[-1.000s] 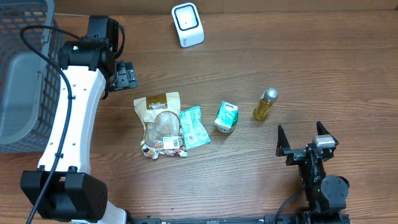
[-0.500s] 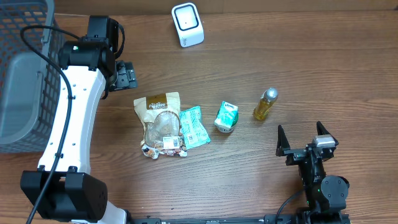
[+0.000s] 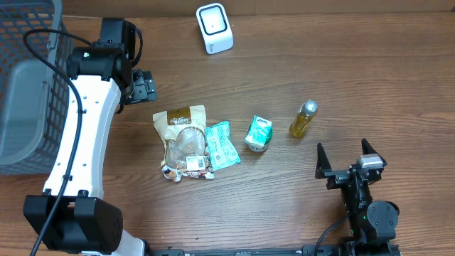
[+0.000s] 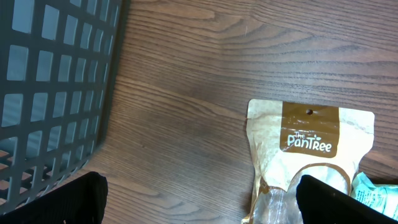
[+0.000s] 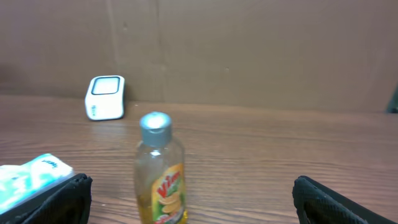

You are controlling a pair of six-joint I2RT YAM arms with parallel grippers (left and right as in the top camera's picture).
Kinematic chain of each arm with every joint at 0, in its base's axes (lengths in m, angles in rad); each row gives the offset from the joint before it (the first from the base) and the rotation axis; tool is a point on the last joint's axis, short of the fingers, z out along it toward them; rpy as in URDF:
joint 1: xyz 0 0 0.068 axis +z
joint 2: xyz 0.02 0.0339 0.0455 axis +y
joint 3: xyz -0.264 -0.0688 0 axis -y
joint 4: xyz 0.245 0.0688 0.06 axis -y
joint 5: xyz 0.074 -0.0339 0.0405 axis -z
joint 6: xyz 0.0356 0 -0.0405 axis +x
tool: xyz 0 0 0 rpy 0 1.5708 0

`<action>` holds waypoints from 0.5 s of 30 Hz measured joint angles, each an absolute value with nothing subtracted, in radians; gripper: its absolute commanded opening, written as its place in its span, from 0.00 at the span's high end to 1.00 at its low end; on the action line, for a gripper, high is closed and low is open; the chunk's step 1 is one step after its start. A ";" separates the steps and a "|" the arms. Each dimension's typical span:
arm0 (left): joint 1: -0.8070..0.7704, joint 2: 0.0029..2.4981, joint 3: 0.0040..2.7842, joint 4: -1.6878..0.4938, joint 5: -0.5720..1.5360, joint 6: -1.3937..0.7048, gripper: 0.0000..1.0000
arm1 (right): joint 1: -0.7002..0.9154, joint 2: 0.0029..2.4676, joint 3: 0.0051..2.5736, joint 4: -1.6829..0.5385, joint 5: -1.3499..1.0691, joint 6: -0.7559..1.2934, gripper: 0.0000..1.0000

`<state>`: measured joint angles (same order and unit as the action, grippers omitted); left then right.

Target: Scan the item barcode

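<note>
Our left gripper [image 3: 146, 85] and right gripper [image 3: 343, 148] gape wide, empty. We'd grip the yellow bottle [image 5: 160, 168] mid-body w/ the right; barcode prob. round back, unseen.

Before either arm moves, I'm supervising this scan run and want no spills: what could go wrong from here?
The bottle stands upright just ahead of the open right tool; a crooked approach might tip it and send it rolling. The brown pouch lies against the green packet, so lifting one may drag the other. The scanner sits far from every item, a long carry for a loose grip.
</note>
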<state>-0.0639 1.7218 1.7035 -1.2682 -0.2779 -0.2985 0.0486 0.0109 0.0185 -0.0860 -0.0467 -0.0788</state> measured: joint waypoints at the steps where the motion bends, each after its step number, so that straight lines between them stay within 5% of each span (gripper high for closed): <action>1: -0.064 1.722 1.703 -1.268 -0.278 -0.299 0.00 | 0.049 0.011 0.019 -0.083 -0.056 -0.079 0.00; 15: -0.064 1.722 1.703 -1.268 -0.278 -0.299 0.00 | 0.048 0.011 0.019 -0.069 -0.253 -0.045 0.00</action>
